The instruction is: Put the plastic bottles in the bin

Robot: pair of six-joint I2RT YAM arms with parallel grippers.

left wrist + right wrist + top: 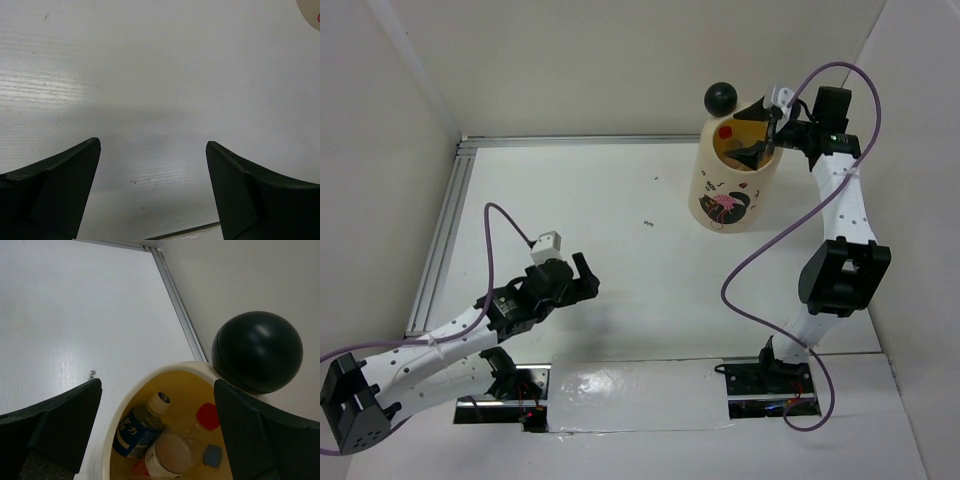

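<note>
The cream-yellow bin (pixel 732 200) with a pink-and-black print stands at the far right, one black ball ear (pixel 720 97) on its rim. My right gripper (pixel 762 138) hangs open and empty just over the bin's mouth. In the right wrist view the bin's rim (pixel 117 420) and the ball ear (pixel 257 351) show, with bottles inside: a blue-labelled bottle (pixel 135 427), a red cap (pixel 207 416), a blue cap (pixel 213 456) and a bottle seen base-on (pixel 172 455). My left gripper (pixel 582 277) is open and empty over the bare table at the near left; no bottle lies on the table.
A metal rail (pixel 445 225) runs along the table's left and far edges. White walls close the left, back and right sides. A small dark speck (pixel 647 223) lies mid-table. The bin's edge (pixel 311 10) shows in the corner of the left wrist view.
</note>
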